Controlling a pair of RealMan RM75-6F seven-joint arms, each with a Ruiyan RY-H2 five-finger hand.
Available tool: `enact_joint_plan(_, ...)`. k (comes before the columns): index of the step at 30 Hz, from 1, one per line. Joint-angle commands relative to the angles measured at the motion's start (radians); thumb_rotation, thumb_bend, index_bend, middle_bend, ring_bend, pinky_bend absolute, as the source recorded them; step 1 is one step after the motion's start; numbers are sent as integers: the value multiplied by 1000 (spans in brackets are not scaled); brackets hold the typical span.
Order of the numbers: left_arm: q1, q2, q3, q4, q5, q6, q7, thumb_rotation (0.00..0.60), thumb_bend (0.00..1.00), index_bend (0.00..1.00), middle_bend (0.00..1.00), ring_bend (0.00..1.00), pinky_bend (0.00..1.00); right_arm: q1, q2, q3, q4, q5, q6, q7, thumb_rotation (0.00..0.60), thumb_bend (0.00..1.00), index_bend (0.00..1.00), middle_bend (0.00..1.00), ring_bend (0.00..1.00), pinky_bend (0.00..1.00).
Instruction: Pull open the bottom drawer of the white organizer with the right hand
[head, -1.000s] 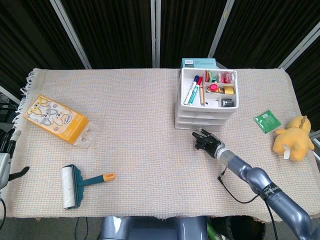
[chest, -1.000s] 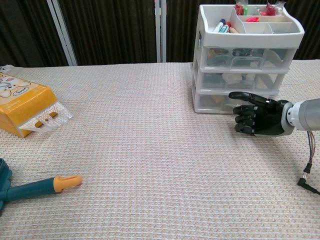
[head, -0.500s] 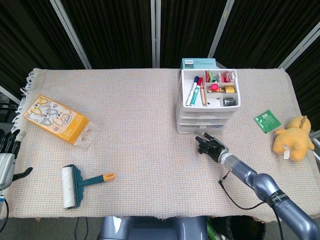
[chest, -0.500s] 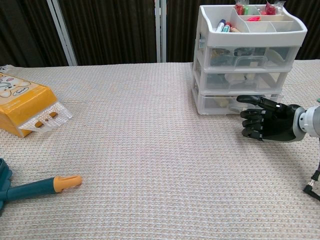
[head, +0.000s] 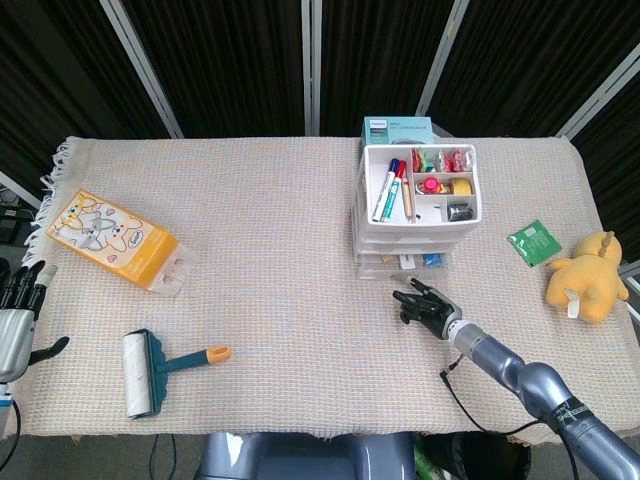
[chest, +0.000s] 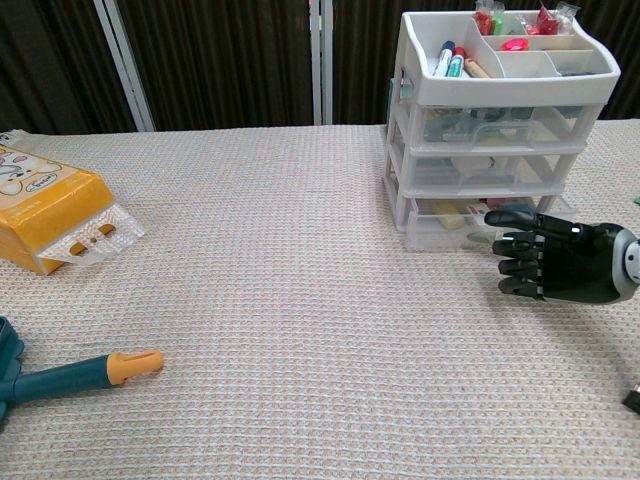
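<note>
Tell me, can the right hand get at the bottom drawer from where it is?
Probably yes: the right hand sits just in front of the bottom drawer, already partly out, with nothing between them.

**Right hand low and spread, left hand idle at the edge**

The right hand (head: 428, 308) sits low over the tabletop, palm turned toward the robot's left, fingers (chest: 525, 245) stretched out and slightly apart, holding nothing. In the chest view the same hand (chest: 558, 262) shows its dark fingers stacked one above another, the thumb uppermost and reaching forward. Its silver wrist runs into a grey forearm (head: 520, 372) that slants away to the lower right corner of the head view.

The left hand (head: 14, 318) shows only at the far left border of the head view, fingers pointing up and apart, thumb stuck out sideways, holding nothing.
</note>
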Motion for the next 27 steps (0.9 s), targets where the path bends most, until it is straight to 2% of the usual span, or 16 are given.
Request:
enact_joint_plan(1, 0, 0, 0, 1, 0, 0, 0, 600, 122, 0, 0, 0, 0, -9, 7, -4, -8, -3, 2, -9, 600, 159, 46, 821, 834, 740)
enact_joint_plan(10, 3, 3, 2, -1, 5, 5, -7, 600, 122, 0, 0, 0, 0, -75, 23, -1, -81, -32, 39, -61, 600, 159, 13, 821, 834, 740)
enact_joint_plan(22, 13, 13, 10, -15, 30, 28, -14, 600, 122, 0, 0, 0, 0, -341, 55, 100, -362, -158, 74, -215, 600, 159, 15, 819, 833, 740)
enact_joint_plan(25, 16, 14, 12, -18, 36, 36, -15, 600, 122, 0, 0, 0, 0, -387, 56, 122, -406, -192, 84, -253, 600, 158, 62, 821, 834, 740)
enact_joint_plan(27, 19, 16, 13, -20, 39, 41, -16, 600, 122, 0, 0, 0, 0, -404, 56, 126, -425, -232, 107, -292, 600, 157, 130, 830, 836, 741)
